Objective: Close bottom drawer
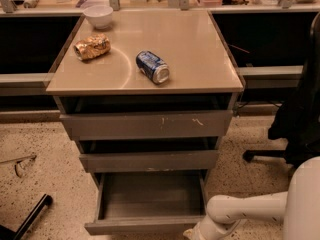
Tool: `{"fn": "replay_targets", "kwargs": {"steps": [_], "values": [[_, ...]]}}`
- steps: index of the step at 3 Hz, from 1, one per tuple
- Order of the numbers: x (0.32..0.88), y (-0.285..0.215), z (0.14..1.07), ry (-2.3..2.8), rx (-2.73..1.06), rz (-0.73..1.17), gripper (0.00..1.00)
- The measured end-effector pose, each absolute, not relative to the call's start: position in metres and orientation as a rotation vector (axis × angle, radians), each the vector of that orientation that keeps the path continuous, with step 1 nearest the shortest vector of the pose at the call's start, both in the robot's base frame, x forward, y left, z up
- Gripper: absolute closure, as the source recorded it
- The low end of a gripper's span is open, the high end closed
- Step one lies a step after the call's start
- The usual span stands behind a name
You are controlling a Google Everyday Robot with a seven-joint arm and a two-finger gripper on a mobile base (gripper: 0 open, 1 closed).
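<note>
**Down at the near edge: gripper (pixel 192 233) beside the bottom drawer (pixel 140 227)**

Just off the drawer's right front corner, cut by the frame; open, contact impossible to tell. Drawer pulled well out. Open floor (pixel 50 184) to its left, chair base (pixel 265 155) to its right. Farther up, middle drawer (pixel 149 160) ajar; can (pixel 153 67) lying on the cabinet top (pixel 200 59).

Warm, moderate light from above. A curved glare streak lies on the cabinet top (pixel 200 49) beside the can (pixel 153 67). Recesses below it sit in deep shadow. The gripper (pixel 191 233), at the right front corner of the bottom drawer (pixel 145 227), is brightly lit.
</note>
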State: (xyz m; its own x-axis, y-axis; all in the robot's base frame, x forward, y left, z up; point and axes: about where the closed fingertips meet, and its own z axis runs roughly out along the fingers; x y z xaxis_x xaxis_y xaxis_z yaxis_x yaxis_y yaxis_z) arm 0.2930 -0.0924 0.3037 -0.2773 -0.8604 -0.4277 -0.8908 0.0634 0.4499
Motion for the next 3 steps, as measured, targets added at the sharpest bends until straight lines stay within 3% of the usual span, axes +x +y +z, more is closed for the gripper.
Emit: {"fn": "replay_targets", "kwargs": {"steps": [2,3], "values": [[0.296,-0.091,0.289,2.243,-1.843,1.041,0.00],[0.310,-0.084,0.239,2.147,-1.785,1.117,0.00]]}}
